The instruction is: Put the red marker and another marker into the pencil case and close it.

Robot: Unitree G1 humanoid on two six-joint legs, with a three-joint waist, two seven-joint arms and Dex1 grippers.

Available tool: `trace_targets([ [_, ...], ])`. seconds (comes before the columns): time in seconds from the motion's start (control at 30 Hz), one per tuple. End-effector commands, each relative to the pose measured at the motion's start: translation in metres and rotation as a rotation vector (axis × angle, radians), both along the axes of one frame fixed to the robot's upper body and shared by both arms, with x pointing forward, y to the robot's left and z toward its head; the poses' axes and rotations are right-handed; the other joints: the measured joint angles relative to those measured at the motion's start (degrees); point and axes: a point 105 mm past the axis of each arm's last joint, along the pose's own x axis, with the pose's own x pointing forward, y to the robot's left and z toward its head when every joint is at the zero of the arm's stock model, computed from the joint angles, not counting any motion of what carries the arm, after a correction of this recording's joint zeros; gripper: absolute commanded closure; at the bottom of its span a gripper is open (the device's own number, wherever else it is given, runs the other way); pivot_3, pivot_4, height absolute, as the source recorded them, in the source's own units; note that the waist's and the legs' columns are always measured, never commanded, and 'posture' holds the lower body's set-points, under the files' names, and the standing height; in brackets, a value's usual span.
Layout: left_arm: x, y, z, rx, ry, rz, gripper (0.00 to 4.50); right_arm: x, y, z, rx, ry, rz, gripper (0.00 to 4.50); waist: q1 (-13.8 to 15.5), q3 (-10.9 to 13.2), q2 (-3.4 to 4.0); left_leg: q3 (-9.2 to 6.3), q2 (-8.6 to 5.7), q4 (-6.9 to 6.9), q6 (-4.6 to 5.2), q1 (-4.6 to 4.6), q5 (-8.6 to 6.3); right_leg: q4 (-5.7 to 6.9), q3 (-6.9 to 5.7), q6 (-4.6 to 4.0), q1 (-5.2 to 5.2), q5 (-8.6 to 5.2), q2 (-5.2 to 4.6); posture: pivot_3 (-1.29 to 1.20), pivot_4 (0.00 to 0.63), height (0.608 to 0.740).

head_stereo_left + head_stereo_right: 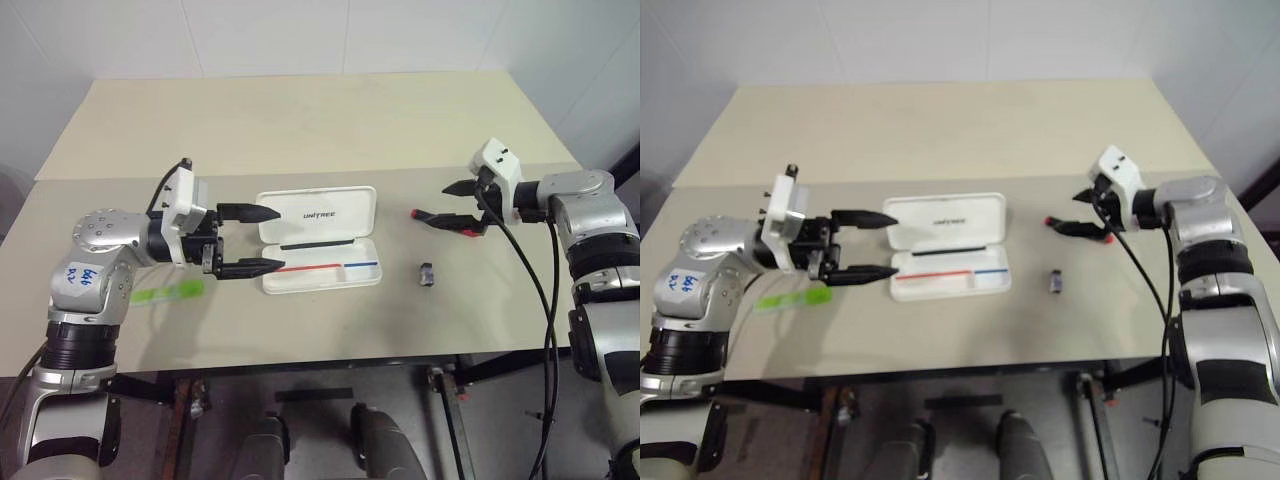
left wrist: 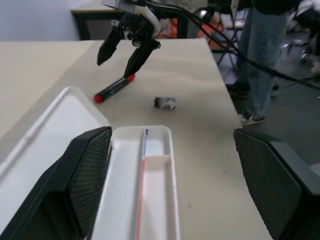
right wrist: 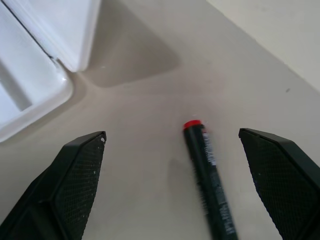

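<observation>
**Both tools spread wide, nothing held**

Right tool (image 1: 466, 208) hangs just over the red marker (image 1: 443, 221) with its two black fingers standing wide apart, one on each side of the marker's line, and grips nothing; in the right wrist view the marker (image 3: 209, 175) lies on the bench between the open fingers without either one touching it. Left tool (image 1: 262, 240) is also opened wide and empty, pointing level across the bench toward the pencil case (image 1: 320, 240), its fingertips at the case's near short end, one by the lid and one by the tray; whether they touch the plastic I cannot tell.

The red marker lies flat, to the right of the case and apart from it, its long axis running roughly left to right across the bench, the small red end toward the case.

The pencil case lies open in the middle of the bench, its lid folded back on the far side, its long axis also left to right.

The green marker (image 1: 168, 293) lies flat near the left front of the bench, below the left arm, long axis left to right, slightly slanted.

A small dark grey piece (image 1: 427, 273) sits on the bench (image 1: 300, 120) just right of the case, nearer the front edge than the red marker.
</observation>
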Motion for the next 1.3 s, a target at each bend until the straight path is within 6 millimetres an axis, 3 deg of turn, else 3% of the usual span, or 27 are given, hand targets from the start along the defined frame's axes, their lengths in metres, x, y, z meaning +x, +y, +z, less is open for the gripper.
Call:
trace_targets([
  [0.03,-0.01,0.003,0.012,-0.008,-0.058,0.013,0.35,0.005,-0.006,0.002,-0.04,-0.01,-0.037,0.0,-0.03,0.01,0.01,0.0,0.0,0.0,0.0,0.0,0.0,0.01,0.0,0.0,0.0,0.0,0.0,0.0,0.15,0.74],
  [0.33,-0.022,0.007,0.014,0.001,-0.062,0.068,0.35,0.011,-0.011,-0.013,-0.11,0.045,-0.114,0.0,-0.16,0.02,0.02,0.0,0.0,0.0,-0.04,-0.03,0.0,0.02,0.0,0.0,0.0,0.0,0.0,0.0,0.15,0.74],
  [0.63,-0.03,0.008,0.016,0.015,-0.067,0.093,0.35,0.01,-0.011,-0.024,-0.043,0.137,-0.176,0.0,-1.26,0.01,0.03,-0.01,-0.01,0.04,-0.08,0.02,0.03,0.05,0.02,0.0,0.0,0.0,0.01,0.0,0.15,0.74],
  [0.77,-0.033,0.009,0.015,0.023,-0.066,0.099,0.32,0.003,-0.015,-0.037,-0.047,0.2,-0.174,0.92,-1.34,0.02,0.03,0.0,0.0,0.03,-0.08,0.04,0.03,0.06,0.03,0.0,0.0,0.0,0.02,0.0,0.15,0.74],
  [1.23,-0.035,0.008,0.015,0.037,-0.059,0.1,0.32,-0.007,-0.002,-0.054,-0.135,0.267,-0.032,0.92,-1.33,0.02,0.03,-0.01,-0.01,0.06,-0.09,0.07,0.03,0.08,0.04,-0.01,0.02,0.0,0.03,0.0,0.15,0.74],
  [1.3,-0.034,0.007,0.015,0.037,-0.059,0.091,0.32,-0.012,-0.002,-0.064,-0.208,0.29,0.022,1.28,-1.34,0.01,0.03,-0.01,0.0,0.06,-0.09,0.07,0.03,0.08,0.03,-0.01,0.02,0.0,0.03,0.0,0.15,0.74],
])
